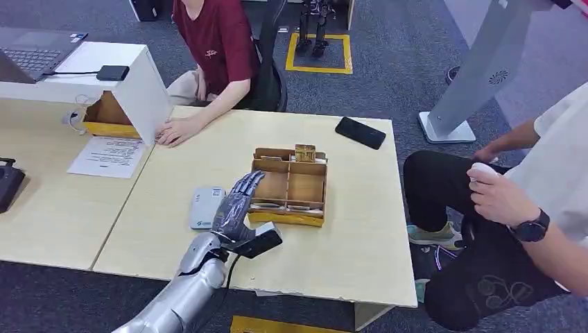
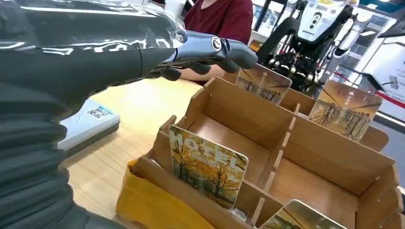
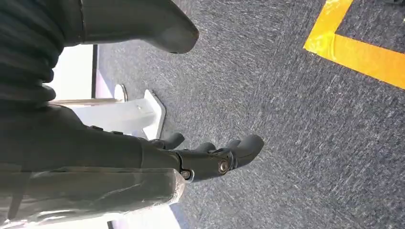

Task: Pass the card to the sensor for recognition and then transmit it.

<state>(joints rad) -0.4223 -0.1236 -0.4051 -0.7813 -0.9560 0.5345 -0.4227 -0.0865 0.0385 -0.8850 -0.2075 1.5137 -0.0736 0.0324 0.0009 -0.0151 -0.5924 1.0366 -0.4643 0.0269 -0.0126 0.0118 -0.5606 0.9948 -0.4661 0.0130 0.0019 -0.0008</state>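
Observation:
A wooden divided box (image 1: 289,186) stands mid-table with several picture cards upright in it. One card printed HOTEL (image 2: 207,164) leans in the compartment closest to my wrist, and others (image 2: 262,83) stand along the far side. My left hand (image 1: 236,208) hovers at the box's left edge, fingers (image 2: 215,50) stretched out and apart, holding nothing. The flat white-and-grey card sensor (image 1: 206,207) lies on the table just left of that hand. My right hand (image 3: 210,157) hangs over the grey carpet, fingers loosely apart and empty.
A person in red sits at the far side with a hand (image 1: 177,130) on the table. Another person (image 1: 527,208) sits close at the right. A black phone (image 1: 360,132) lies at the far right corner. A white raised shelf (image 1: 139,83) and a paper sheet (image 1: 109,156) are at the left.

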